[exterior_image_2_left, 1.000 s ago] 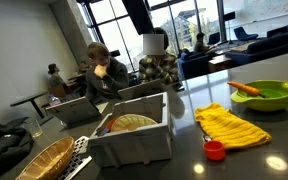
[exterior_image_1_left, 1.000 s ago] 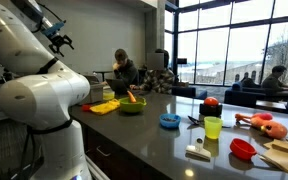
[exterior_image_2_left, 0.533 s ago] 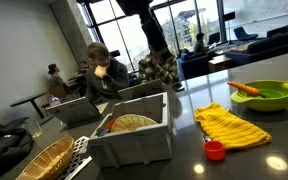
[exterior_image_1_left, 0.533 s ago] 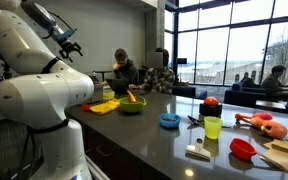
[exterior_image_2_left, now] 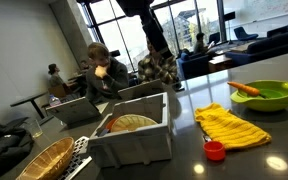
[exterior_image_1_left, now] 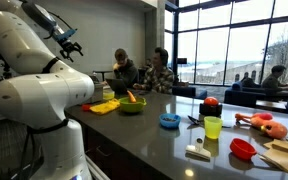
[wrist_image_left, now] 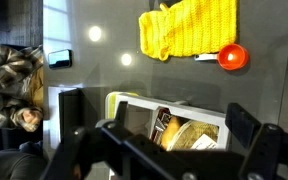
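Hanging high above the surface [exterior_image_2_left: 184, 165], the pincer [wrist_image_left: 162, 145] has its fingers spread wide and holds nothing. Straight below it sits a grey bin [exterior_image_2_left: 134, 145] with a tan disc [exterior_image_2_left: 131, 123] leaning inside. The bin looks like stiff, light plastic, too bulky to span, so its thin rim wall seems the place to pinch; the disc appears light and rigid, best taken by its top edge. An exterior view shows a wicker basket [exterior_image_2_left: 39, 162] and grater [exterior_image_2_left: 77, 152] left of the bin, then a red measuring cup [exterior_image_2_left: 215, 151], yellow cloth [exterior_image_2_left: 232, 125] and green bowl [exterior_image_2_left: 264, 95] to its right. The wrist view misses basket, grater and bowl, yet also looks down into the bin.
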Controlling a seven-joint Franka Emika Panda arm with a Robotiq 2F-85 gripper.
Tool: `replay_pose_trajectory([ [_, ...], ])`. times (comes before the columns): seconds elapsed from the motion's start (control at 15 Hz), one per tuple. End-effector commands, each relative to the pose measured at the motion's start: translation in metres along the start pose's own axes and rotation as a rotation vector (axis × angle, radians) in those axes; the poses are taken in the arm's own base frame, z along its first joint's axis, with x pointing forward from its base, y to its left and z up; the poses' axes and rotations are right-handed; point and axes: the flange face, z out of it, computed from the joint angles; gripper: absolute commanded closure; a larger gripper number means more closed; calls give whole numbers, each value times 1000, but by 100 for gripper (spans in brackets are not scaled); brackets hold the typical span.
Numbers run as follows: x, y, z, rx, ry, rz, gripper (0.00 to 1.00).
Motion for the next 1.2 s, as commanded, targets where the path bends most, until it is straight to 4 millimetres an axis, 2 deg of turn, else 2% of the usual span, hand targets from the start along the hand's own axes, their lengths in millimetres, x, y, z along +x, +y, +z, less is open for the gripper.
replay_pose_trajectory([
  [0.0, -5, 15, 28, 32, -81, 37, 0],
  [0.47, -39, 81, 140, 173, -357, 161, 0],
  [0.6, -47, 92, 169, 235, -426, 179, 0],
  [0.73, -51, 93, 189, 303, -468, 169, 0],
  [0.87, -46, 85, 200, 359, -491, 140, 0],
  [1.13, -29, 66, 206, 435, -459, 51, 0],
])
